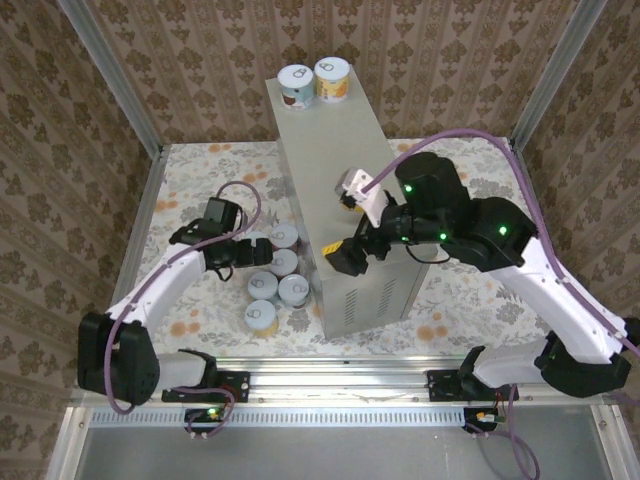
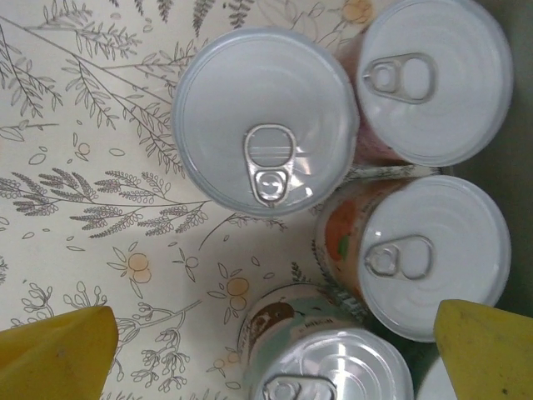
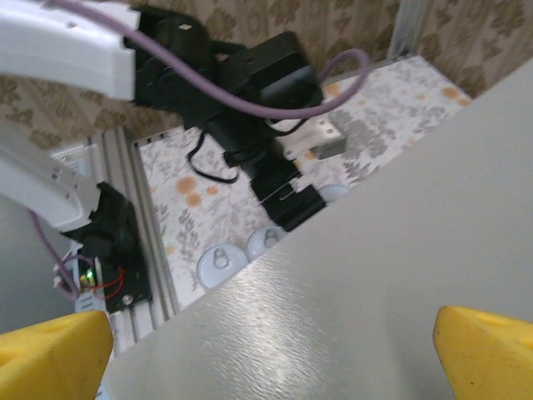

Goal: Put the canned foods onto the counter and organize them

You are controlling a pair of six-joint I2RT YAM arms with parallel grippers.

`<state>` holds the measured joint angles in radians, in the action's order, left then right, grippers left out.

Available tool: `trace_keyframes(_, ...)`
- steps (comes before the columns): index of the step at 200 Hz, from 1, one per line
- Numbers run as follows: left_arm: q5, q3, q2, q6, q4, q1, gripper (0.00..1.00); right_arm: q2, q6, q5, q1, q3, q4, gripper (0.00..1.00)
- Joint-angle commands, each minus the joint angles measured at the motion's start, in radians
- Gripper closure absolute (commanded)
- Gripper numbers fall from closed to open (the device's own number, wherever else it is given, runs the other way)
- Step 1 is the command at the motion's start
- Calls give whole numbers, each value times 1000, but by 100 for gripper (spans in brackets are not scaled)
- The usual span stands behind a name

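The counter (image 1: 350, 170) is a tall grey box in the middle, and two cans (image 1: 294, 84) (image 1: 332, 78) stand on its far end. Several more cans (image 1: 283, 263) cluster on the floral cloth to its left. My left gripper (image 1: 247, 252) hovers open over that cluster. In the left wrist view, its yellow fingertips (image 2: 54, 354) are spread wide on either side of a teal-labelled can (image 2: 333, 362), above an orange can (image 2: 433, 250), a pink can (image 2: 435, 79) and another lid (image 2: 265, 121). My right gripper (image 1: 342, 252) hangs open and empty over the counter top (image 3: 375, 292).
Floral cloth (image 1: 190, 180) covers the floor on both sides of the counter. Patterned walls and metal posts (image 1: 110, 80) enclose the space. The counter's near end has vent slits (image 1: 375, 300). The rail with both arm bases (image 1: 330, 385) runs along the front.
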<state>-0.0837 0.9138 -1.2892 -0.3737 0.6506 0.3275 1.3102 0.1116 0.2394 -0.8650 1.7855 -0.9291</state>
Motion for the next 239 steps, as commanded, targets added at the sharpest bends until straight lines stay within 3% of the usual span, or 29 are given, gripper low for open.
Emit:
trace_keyframes(1, -28, 16, -35, 14, -22, -17, 2, 26, 22, -22, -32, 64, -84, 0)
trace_keyframes(126, 70, 71, -237, 12, -99, -15, 6, 192, 79, -38, -50, 190, -117, 0)
trace_keyframes(239, 117, 146, -367, 9, -153, -14, 13, 234, 115, -60, -37, 203, -122, 0)
